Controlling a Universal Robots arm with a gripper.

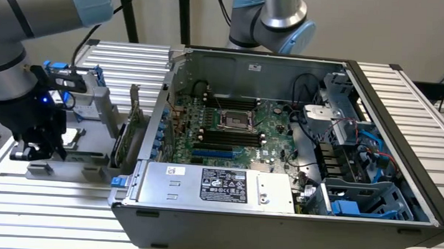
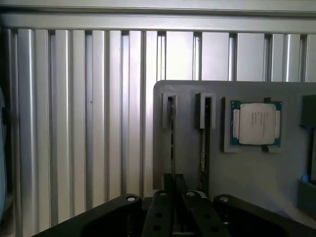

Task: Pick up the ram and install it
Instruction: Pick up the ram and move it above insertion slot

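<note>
Gripper (image 1: 38, 147) hangs low over the gray holder (image 2: 247, 173) — it's clamped. Your ram (image 2: 172, 140) is held edgewise in the gripper — outside the computer case (image 1: 277, 229).

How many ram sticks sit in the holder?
1. First ram stick is in the gripper, out of the holder; second ram stick in the slot beside the processor chip. More may be hidden.

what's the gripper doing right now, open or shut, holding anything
gripper: closed. It is low over the grey slotted tray, holding a narrow ram stick edge-on.
</note>
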